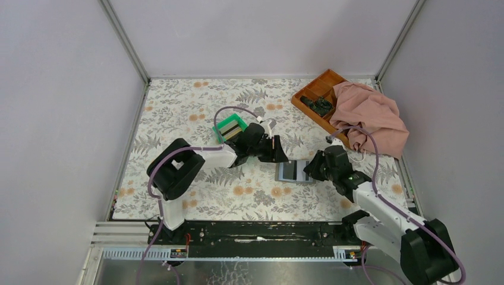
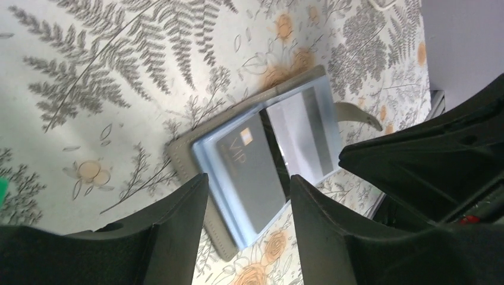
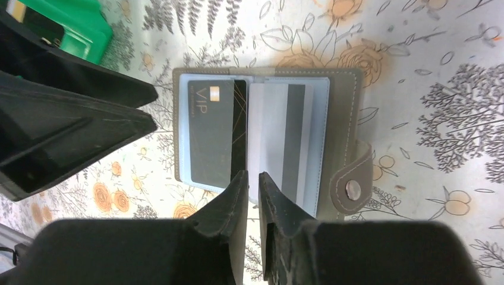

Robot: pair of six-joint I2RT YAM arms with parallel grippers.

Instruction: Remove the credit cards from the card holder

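**Card holder lies open, both claws at its edges**

The card holder point(image 1: 293, 171) lies flat and open on the floral surface point(image 1: 178, 107), toward 4 o'clock from the middle in the top view. Its grey cover faces down, its snap strap point(image 3: 353, 185) is flung out to one side, and the clear pockets face up.

In those pockets sit a dark credit card point(image 3: 211, 133) with gold VIP lettering and a chip, and beside it across the fold a pale credit card point(image 3: 285, 142) with a dark stripe. Both are fully seated.

The left claw point(image 2: 246, 181) comes in from the holder's 10 o'clock in the top view. Its fingers point(image 2: 178, 231) are spread wide and straddle the corner of the dark card's pocket, with nothing between them.

The right claw point(image 3: 251, 177) comes in from the 3 o'clock side. Its wrist view shows the fingers point(image 3: 229, 219) drawn nearly together, with only a thin slit between them and nothing seen in it. The tips hover a little above the holder, at its right side by the pale card.

A green bin point(image 1: 230, 127) stands at 10 o'clock from the holder, just behind the left claw. Far out at 1 o'clock an orange-brown tray point(image 1: 315, 89) sits in the corner, half under a pink cloth point(image 1: 371, 116).
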